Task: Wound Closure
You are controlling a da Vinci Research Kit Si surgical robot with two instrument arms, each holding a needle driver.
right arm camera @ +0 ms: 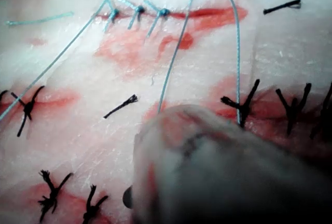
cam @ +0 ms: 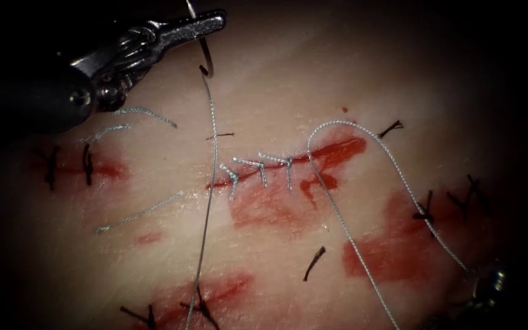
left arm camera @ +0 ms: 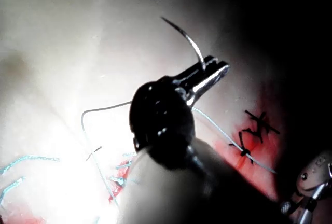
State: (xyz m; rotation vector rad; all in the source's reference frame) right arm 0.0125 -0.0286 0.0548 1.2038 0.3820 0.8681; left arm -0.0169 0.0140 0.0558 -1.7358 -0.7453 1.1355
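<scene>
1. Pale, glistening pork-belly tissue (cam: 349,79) fills the bench scene, smeared with red fluid (cam: 276,211) and dotted with old dark stitches (cam: 87,164).
2. At its middle runs the short cut (cam: 313,157), crossed by three pale stitches (cam: 263,168).
3. Toward eleven o'clock, the left arm's steel needle driver (cam: 206,23) is clenched on the thin curved steel needle (cam: 206,58) near mid-curve; the needle hangs clear of the tissue.
4. Pale braided thread (cam: 210,183) trails from the needle toward six o'clock, left of the cut; another length arcs off the cut's right end.
5. At five o'clock sits the right arm's tool (cam: 490,284); its jaws cannot be made out.
6. Likely handling: the needle is stiff, slick and prone to swivel, so mid-curve suits holding; the thread is limp and the tissue soft.
</scene>
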